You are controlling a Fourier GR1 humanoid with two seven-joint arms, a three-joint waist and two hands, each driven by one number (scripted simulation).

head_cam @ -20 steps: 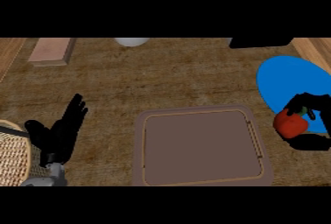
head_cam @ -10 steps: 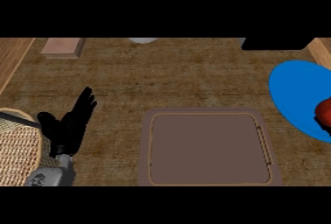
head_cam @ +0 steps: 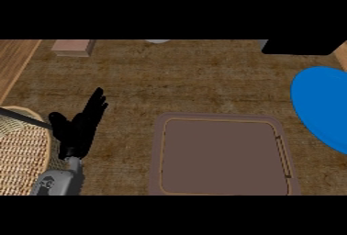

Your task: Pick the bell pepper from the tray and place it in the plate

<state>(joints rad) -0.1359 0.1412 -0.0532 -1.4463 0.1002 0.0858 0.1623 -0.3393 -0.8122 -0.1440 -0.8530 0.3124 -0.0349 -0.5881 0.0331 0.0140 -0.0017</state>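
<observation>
Nearest you, left of the tray (head_cam: 224,156): a wicker basket (head_cam: 24,147). Between the two you see the left hand (head_cam: 78,131), fingers straight, released, grasping nothing. Right of the tray and farther back: the blue plate (head_cam: 325,105). You cannot tell where the bell pepper is. Farthest, back-left of the tray: a pink block (head_cam: 73,47) on the surface (head_cam: 176,82).

The counter (head_cam: 203,82) is brown with a rough, speckled look, like a mat. The tray (head_cam: 217,156) is a plain duller brown, with a thin tan line running round inside its edge. The plate (head_cam: 322,105) is bright blue all over. The left hand (head_cam: 78,131) is black and its arm (head_cam: 58,181) is grey. The basket (head_cam: 20,147) is tan with a woven pattern. A small block (head_cam: 73,47) is pinkish brown. A box (head_cam: 298,47) is black.
</observation>
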